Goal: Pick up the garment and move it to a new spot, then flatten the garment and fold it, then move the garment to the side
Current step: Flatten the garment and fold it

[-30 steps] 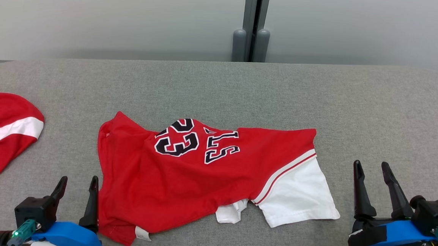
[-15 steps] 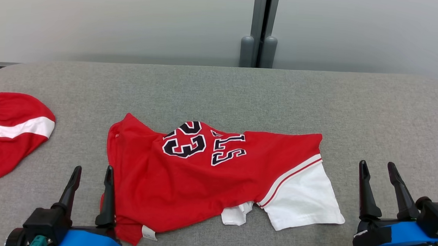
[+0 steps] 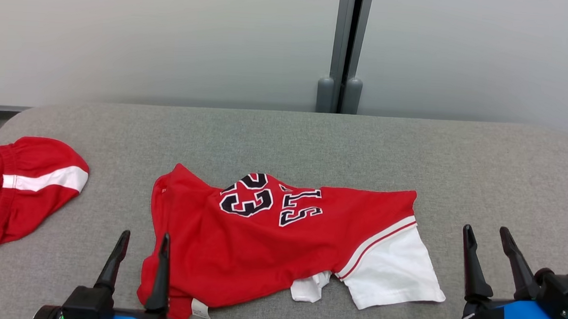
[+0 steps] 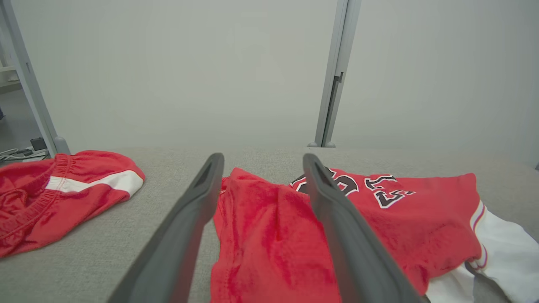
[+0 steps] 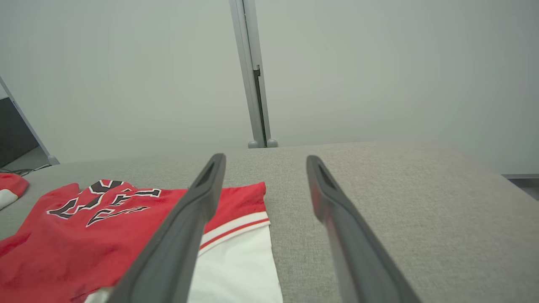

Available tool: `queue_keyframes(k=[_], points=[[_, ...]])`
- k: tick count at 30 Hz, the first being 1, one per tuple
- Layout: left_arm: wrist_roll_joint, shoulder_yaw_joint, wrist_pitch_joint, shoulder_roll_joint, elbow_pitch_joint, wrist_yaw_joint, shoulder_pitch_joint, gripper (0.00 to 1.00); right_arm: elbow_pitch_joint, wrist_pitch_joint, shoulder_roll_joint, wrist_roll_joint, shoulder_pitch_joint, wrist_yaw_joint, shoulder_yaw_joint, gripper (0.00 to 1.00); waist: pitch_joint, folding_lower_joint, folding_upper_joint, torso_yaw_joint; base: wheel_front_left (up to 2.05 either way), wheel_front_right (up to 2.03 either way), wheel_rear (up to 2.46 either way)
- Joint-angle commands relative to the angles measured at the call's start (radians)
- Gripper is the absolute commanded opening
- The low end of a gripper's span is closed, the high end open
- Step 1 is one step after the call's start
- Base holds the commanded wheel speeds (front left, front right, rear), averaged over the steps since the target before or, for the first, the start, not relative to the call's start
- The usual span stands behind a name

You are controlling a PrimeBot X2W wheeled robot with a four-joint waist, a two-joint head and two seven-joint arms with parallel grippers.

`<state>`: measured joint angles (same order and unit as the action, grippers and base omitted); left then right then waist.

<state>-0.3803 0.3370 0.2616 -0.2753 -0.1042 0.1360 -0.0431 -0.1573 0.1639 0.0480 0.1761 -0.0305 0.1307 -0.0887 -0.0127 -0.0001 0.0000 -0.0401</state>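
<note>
Left gripper [image 3: 144, 237], lower left of the head view: jaws apart, nothing between them. The finger nearer the frame's centre overlaps the left edge of the red jersey [image 3: 259, 247]; the other finger stands over bare grey cloth. In the left wrist view that same edge runs up the frame between the two fingers, with the right-hand finger lying across red fabric. Whether either finger touches the fabric cannot be told.

Right gripper [image 3: 486, 231], lower right of the head view: jaws likewise apart and empty, over bare table [image 3: 461, 160], clear of the jersey's right edge. In the right wrist view the left-hand finger crosses the striped hem, and the right-hand finger has only grey surface behind it.

The jersey lies rumpled at the centre of the head view, with its black-and-white number uppermost. A white panel [image 3: 390, 269] with a red-and-white striped border forms its lower right corner. A scrap of white cloth [image 3: 308, 289] pokes out along the bottom edge, and a small white tag [image 3: 201, 308] shows at the lower left.

Open room: a broad bare band of table runs from the jersey's upper edge to the table's far edge. More bare surface stretches to the rounded corner at the right. A narrower bare strip separates the jersey from a second red garment [image 3: 20, 192] — white-striped and cut off by the frame's left edge.

Beyond the far edge stands a pale wall [image 3: 173, 39], with a grey post [image 3: 346, 45] at top centre.
</note>
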Motion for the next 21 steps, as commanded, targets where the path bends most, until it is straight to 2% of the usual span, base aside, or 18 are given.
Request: queue_keyframes(k=[1,8,21], points=[[0.008,-0.01,0.004,-0.002,-0.007,-0.006,-0.012,1.0,-0.001,-0.003,0.005,-0.004,0.015,0.0,-0.001,1.0,0.007,0.0001,0.0,0.002,0.0,0.0,0.0],[0.036,-0.037,0.004,0.008,-0.039,-0.029,-0.038,1.0,0.001,-0.008,0.005,-0.006,0.035,0.0,-0.004,1.0,0.024,0.0001,0.0,0.003,0.0,0.0,0.0],[0.06,-0.052,-0.001,-0.001,-0.063,-0.033,-0.032,1.0,-0.001,-0.018,0.005,-0.006,0.044,0.0,-0.012,1.0,0.025,0.0001,0.0,0.015,0.0,0.0,0.0]])
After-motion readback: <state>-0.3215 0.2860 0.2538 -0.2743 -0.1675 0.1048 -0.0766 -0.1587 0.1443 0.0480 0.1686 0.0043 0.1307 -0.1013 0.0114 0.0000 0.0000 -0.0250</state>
